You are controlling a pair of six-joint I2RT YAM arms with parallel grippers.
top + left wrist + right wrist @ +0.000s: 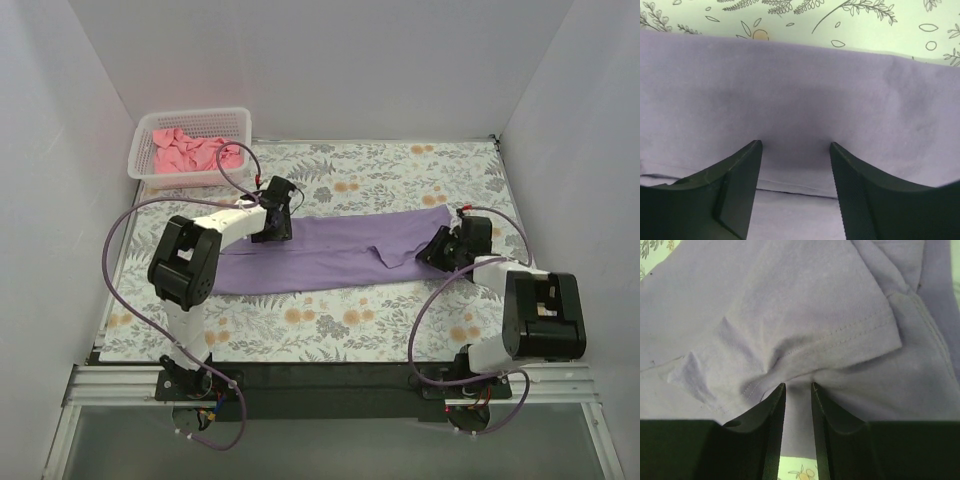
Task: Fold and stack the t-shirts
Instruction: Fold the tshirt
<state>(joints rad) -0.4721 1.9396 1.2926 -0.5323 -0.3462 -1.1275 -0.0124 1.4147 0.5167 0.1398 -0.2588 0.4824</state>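
Lavender tee (330, 255) lies as a long band across the desk (330, 330); left pincer (795, 146) spread wide over it, gripping nothing; right pincer (798, 386) nearly closed, over puckered cloth by the sleeve hem; mid-fold, I'd say; next, both must pinch before folding ends together.

Soft cloth, moulded plastic, matt all round
The lavender t-shirt (330, 255) is smooth, fine-knit matt cloth with stitched hems; the salmon-pink t-shirt (185, 150), upper left, looks soft and crumpled in a white plastic mesh basket (175, 181); the tablecloth (350, 325) is matt, printed; the left gripper (795, 143) fingers (865, 200) are matt black, finely ribbed
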